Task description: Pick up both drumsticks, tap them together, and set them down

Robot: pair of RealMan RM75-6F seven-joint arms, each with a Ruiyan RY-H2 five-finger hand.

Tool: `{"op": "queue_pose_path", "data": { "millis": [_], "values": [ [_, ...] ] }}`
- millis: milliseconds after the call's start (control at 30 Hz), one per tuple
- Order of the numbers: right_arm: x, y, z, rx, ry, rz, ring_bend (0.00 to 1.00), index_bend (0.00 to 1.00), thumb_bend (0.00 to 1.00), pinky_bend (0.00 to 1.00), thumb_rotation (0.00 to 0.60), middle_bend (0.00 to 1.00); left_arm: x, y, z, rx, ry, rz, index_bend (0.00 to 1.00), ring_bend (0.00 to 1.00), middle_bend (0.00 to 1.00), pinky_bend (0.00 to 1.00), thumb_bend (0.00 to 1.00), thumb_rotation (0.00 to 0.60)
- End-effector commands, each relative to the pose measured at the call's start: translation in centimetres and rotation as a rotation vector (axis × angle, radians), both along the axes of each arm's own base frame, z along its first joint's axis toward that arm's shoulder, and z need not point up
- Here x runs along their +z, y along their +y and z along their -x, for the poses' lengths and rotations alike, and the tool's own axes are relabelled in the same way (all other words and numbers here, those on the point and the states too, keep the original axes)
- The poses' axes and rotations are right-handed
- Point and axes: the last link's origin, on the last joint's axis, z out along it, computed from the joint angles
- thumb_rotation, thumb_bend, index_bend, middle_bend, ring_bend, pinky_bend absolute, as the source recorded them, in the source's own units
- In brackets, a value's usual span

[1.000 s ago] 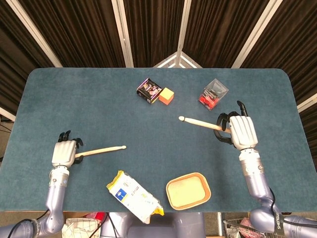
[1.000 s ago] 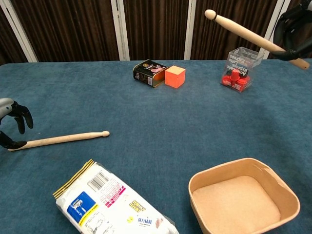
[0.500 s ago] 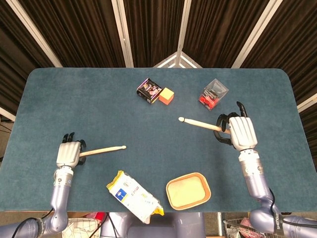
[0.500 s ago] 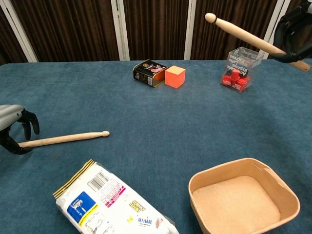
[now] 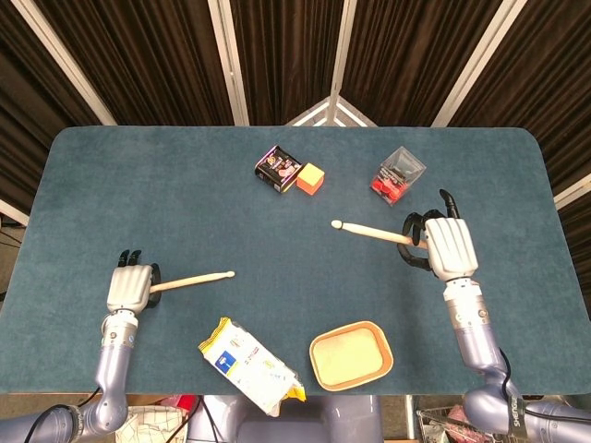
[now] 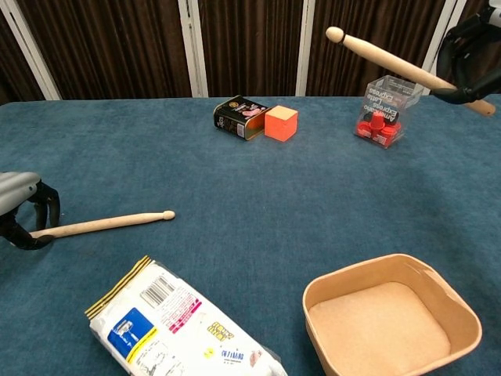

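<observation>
One wooden drumstick (image 5: 192, 280) (image 6: 106, 223) lies flat on the blue table at the left, tip pointing right. My left hand (image 5: 129, 288) (image 6: 19, 213) is low at its butt end, with fingers curled around that end. The other drumstick (image 5: 374, 232) (image 6: 383, 56) is up in the air at the right, tip pointing left. My right hand (image 5: 441, 245) (image 6: 470, 51) grips it near the butt.
A dark tin (image 5: 279, 167) and an orange cube (image 5: 311, 178) sit at the back centre. A clear box of red pieces (image 5: 399, 173) stands right of them. A snack bag (image 5: 249, 365) and a tan tray (image 5: 351, 329) lie along the front edge.
My left hand has slid right over the butt of the lying stick and its fingers have curled in around it. The raised stick in my right hand has barely moved.
</observation>
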Motion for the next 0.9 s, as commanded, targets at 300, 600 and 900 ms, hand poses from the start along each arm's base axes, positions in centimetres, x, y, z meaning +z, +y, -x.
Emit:
{"op": "queue_pose_path", "data": {
  "millis": [300,600,900],
  "values": [
    [-0.08,-0.17,0.18,-0.004,0.007,0.005,0.44,0.62,0.48,0.04,0.6,0.68,-0.23,-0.02,-0.24,0.003,0.044,-0.009,0.51,0.1,0.53,0.0,0.47,0.6],
    [-0.27,-0.32,0.37,-0.008,0.018,0.004,0.44,0.62,0.48,0.04,0.6,0.68,-0.57,-0.01,-0.17,0.021,0.084,-0.003,0.51,0.11,0.55,0.0,0.48,0.6],
    [-0.05,0.04,0.39,-0.007,0.018,0.006,0.44,0.62,0.48,0.04,0.6,0.68,-0.59,0.03,-0.35,0.014,0.092,-0.015,0.54,0.13,0.59,0.0,0.51,0.6]
  ]
}}
